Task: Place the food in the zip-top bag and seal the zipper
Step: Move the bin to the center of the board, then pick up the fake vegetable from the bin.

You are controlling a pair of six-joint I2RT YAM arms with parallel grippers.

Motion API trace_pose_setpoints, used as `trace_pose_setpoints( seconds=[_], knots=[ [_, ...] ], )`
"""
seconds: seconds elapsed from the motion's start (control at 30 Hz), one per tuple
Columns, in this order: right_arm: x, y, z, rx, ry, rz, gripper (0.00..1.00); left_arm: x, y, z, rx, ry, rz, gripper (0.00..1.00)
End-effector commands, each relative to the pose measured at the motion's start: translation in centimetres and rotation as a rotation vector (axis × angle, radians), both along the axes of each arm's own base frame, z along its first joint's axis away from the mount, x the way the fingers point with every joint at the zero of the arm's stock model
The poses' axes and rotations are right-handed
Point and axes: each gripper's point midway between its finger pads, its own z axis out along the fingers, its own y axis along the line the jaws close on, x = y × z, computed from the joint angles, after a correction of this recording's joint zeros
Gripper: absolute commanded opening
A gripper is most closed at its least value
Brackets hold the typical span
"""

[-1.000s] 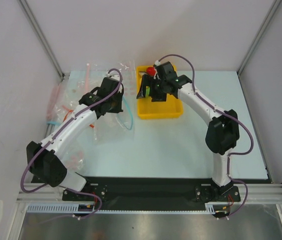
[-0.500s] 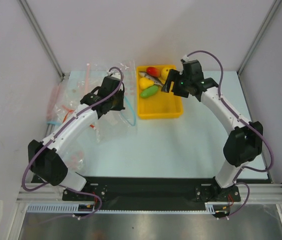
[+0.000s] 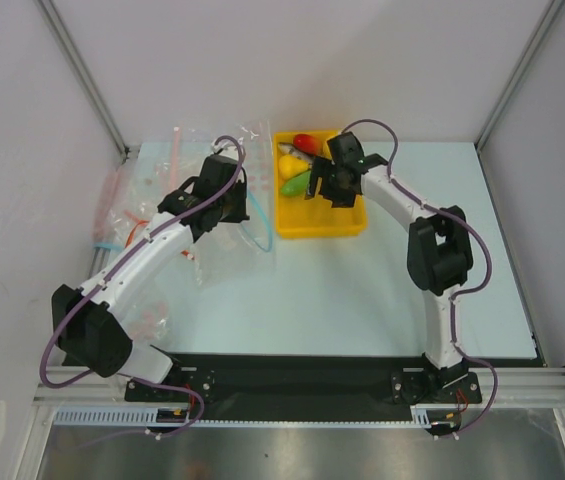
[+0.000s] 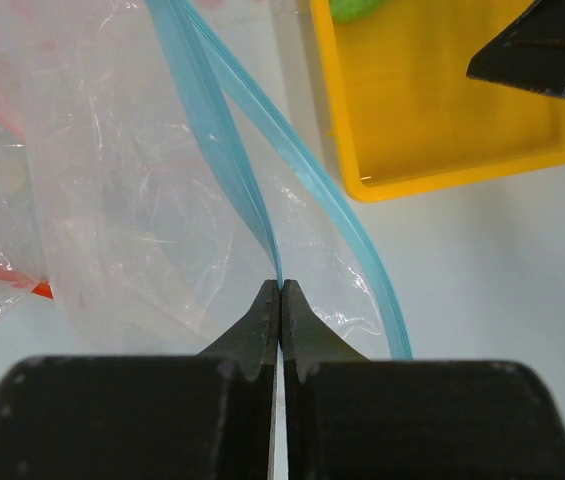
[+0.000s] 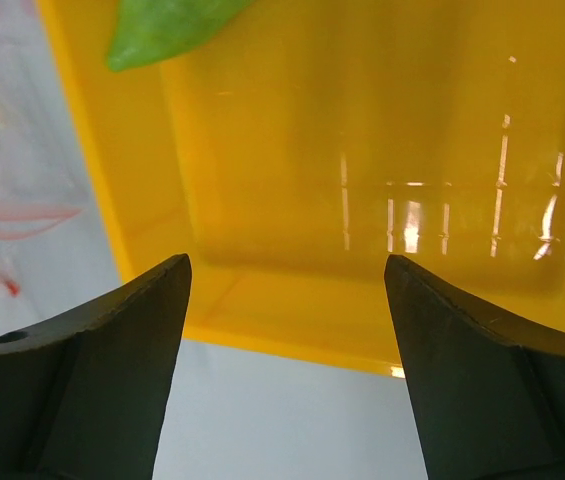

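The zip-top bag (image 3: 217,245) lies left of the yellow tray (image 3: 347,225), its mouth held open. My left gripper (image 3: 234,203) is shut on one side of the teal zipper (image 4: 224,140); the other side (image 4: 347,225) bows away towards the tray. The clear bag film (image 4: 132,200) spreads to the left. In the tray's far left lie a red fruit (image 3: 307,142), a yellow fruit (image 3: 290,165), a grey fish (image 3: 304,155) and a green vegetable (image 3: 296,183). My right gripper (image 3: 314,187) is open and empty low over the tray, the green vegetable (image 5: 167,25) just ahead of it. The second yellow fruit is partly hidden.
Several clear bags with pink strips (image 3: 122,200) lie at the left and back left (image 3: 177,140). The tray's wall (image 5: 122,150) stands between my right fingers and the bags. A finger of the right gripper (image 4: 552,50) shows in the left wrist view.
My right arm swung out to the right of the tray, then back over the tray near the green vegetable. My left gripper has kept its hold on the zipper.
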Motion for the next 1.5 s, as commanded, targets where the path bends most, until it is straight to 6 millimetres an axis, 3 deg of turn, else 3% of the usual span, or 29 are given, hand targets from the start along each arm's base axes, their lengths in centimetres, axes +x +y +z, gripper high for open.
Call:
trace_pose_setpoints(
  seconds=[0.0,0.07,0.2,0.23,0.27,0.33,0.37,0.43,0.5,0.63,0.7,0.8,0.93,0.97,1.0,1.1,1.13,1.2,1.23,1.33,1.47],
  knots=[
    [-0.8,-2.6,-3.1,-0.123,0.091,-0.031,0.83,0.3,0.1,2.0,-0.038,-0.064,0.007,0.00],
    [-1.9,-3.8,-4.9,-0.183,0.140,-0.040,0.83,0.2,0.2,1.9,-0.031,-0.065,0.005,0.00],
    [-4.4,-6.7,-6.0,-0.252,0.190,-0.079,0.83,0.1,0.6,1.8,-0.017,-0.067,0.011,0.00],
    [-4.9,-7.0,-4.3,-0.231,0.165,-0.091,0.83,0.1,0.6,1.8,-0.016,-0.069,0.012,0.00],
    [-6.5,-8.0,-5.4,-0.240,0.206,-0.098,0.83,0.0,0.7,1.7,-0.014,-0.068,0.013,0.00],
    [-7.9,-9.0,-3.9,-0.219,0.188,-0.123,0.84,0.0,0.7,1.6,-0.014,-0.073,0.011,0.00],
    [-9.4,-9.8,-4.6,-0.233,0.219,-0.130,0.84,-0.1,0.8,1.3,-0.011,-0.068,0.011,0.00],
    [-10.6,-10.8,-3.4,-0.226,0.198,-0.154,0.84,0.0,0.8,1.1,-0.011,-0.066,0.013,0.00],
    [-12.1,-11.8,-3.7,-0.237,0.221,-0.164,0.84,-0.1,0.6,1.0,-0.014,-0.063,0.005,0.00],
    [-13.0,-13.3,-2.2,-0.238,0.203,-0.206,0.85,-0.2,-0.3,1.3,-0.058,-0.070,-0.027,0.00],
    [-12.6,-14.0,-1.0,-0.225,0.168,-0.240,0.84,-0.5,-1.1,1.2,-0.091,-0.061,-0.053,0.00],
    [-10.4,-13.2,1.6,-0.137,0.054,-0.302,0.84,-0.6,-1.7,1.0,-0.120,-0.054,-0.066,0.01],
    [-6.0,-11.1,4.8,0.041,-0.049,-0.417,0.84,-0.5,-2.1,1.1,-0.127,-0.049,-0.077,0.00],
    [-5.3,-10.5,5.0,0.070,-0.047,-0.431,0.84,-0.4,-2.2,1.2,-0.125,-0.051,-0.080,0.00],
    [-4.6,-9.5,4.0,0.102,-0.008,-0.445,0.84,-0.3,-2.3,1.4,-0.123,-0.053,-0.085,0.00],
    [-2.6,-7.0,5.2,0.152,-0.024,-0.450,0.84,0.0,-2.2,2.2,-0.112,-0.062,-0.085,0.00],
    [-2.0,-6.6,4.0,0.143,-0.001,-0.458,0.84,0.1,-2.2,2.7,-0.110,-0.072,-0.086,0.00],
    [-0.8,-5.4,4.6,0.182,-0.008,-0.478,0.86,0.1,-2.2,3.0,-0.109,-0.073,-0.089,0.00],
    [-0.4,-5.0,3.2,0.181,0.019,-0.494,0.86,0.0,-2.2,3.1,-0.110,-0.074,-0.092,0.00],
    [0.4,-4.8,1.9,0.220,0.059,-0.584,0.87,0.0,-2.1,3.5,-0.109,-0.078,-0.095,0.00],
    [0.7,-4.8,-1.5,0.225,0.135,-0.665,0.87,-0.1,-2.2,4.0,-0.117,-0.082,-0.099,0.00]
  ],
)
